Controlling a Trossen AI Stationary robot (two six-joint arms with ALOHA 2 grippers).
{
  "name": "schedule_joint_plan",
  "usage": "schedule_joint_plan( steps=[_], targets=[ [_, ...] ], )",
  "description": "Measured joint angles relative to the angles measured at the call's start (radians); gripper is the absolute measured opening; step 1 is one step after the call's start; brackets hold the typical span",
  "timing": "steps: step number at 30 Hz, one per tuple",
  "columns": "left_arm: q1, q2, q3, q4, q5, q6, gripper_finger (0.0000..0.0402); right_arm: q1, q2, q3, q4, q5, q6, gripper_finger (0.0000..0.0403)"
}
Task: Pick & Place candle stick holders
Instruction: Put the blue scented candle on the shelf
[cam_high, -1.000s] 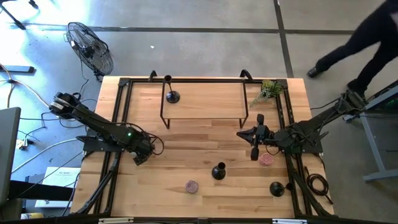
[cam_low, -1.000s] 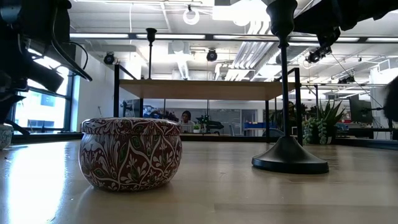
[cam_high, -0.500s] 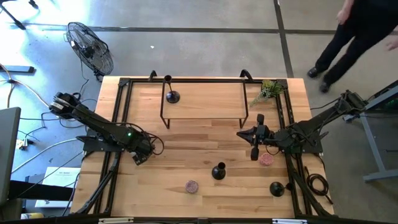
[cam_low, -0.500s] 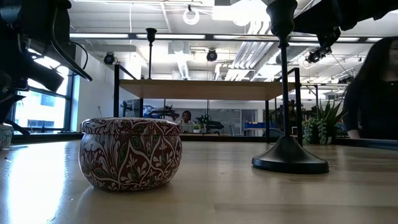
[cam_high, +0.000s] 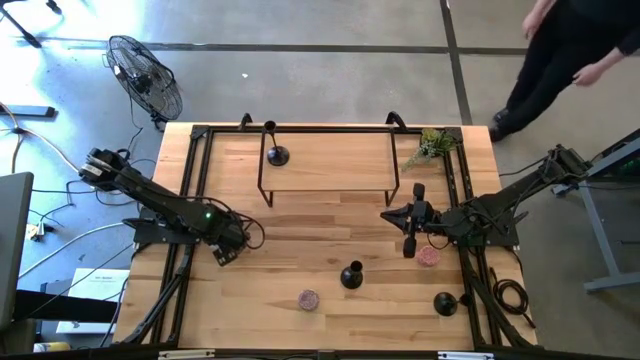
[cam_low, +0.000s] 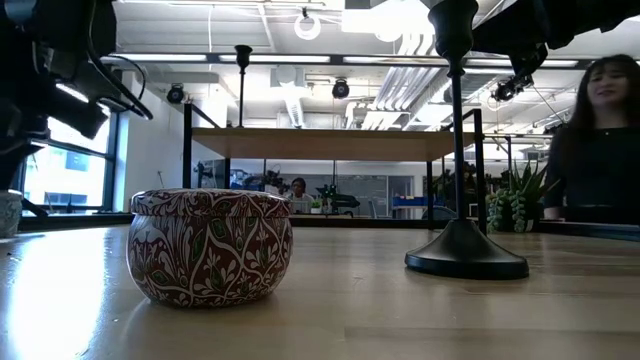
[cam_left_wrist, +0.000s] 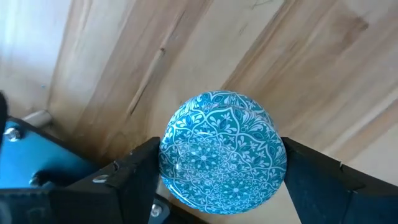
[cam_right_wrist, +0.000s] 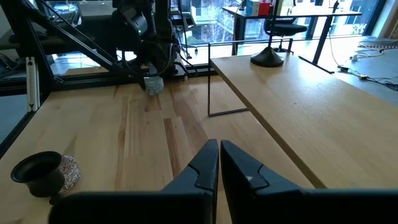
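Holders first, high view: one candle stick holder (cam_high: 275, 155) stood on the raised shelf (cam_high: 330, 150) at the far side of the worktop (cam_high: 300, 230). A second, the middle holder (cam_high: 351, 275), stood on open wood, and the near-right holder (cam_high: 445, 303) sat by the right rail. The right end effector (cam_high: 408, 247) hung beside a pink tin (cam_high: 428, 256), between that tin and the middle holder. The left end effector (cam_high: 225, 255) was low at the left side. A person (cam_high: 570, 50) walked past the far right corner.

Low view: only this view showed how tall and thin the stem of the middle holder (cam_low: 466, 262) was over its domed base. Judged risk: a sideways nudge would tip it. A patterned tin (cam_low: 210, 245) stood near it, and a person (cam_low: 600, 130) was behind the worktop.

Left wrist view: the fingers (cam_left_wrist: 134, 177) pressed both sides of a blue tin (cam_left_wrist: 222, 152), seemingly clamped on it. No other view showed that grip clearly. The tin was no holder, so this arm looked tied up.

Right wrist view: the right end effector (cam_right_wrist: 219, 155) had its fingers together and held nothing. It would need to spread before any grasp, or it would likely knock the cup of the middle holder (cam_right_wrist: 37, 171) over.
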Motion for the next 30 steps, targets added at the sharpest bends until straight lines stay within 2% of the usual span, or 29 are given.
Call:
schedule_joint_plan(
  steps=[7,17,24,30],
  targets=[
    [0.0,0.0,0.104,-0.122,0.0,0.002,0.028,0.0,0.0,0.0,0.0,-0.008,-0.005,0.0012],
    [0.0,0.005,0.358,-0.308,-0.009,0.011,0.028,0.0,0.0,0.0,0.0,-0.037,-0.044,0.0012],
    [-0.014,0.104,0.568,-0.493,-0.047,0.02,0.028,0.0,0.0,0.0,0.006,-0.037,-0.086,0.0012],
    [-0.012,0.201,0.763,-0.508,-0.076,0.125,0.028,0.0,0.0,0.001,0.015,-0.038,-0.098,0.0012]
  ],
)
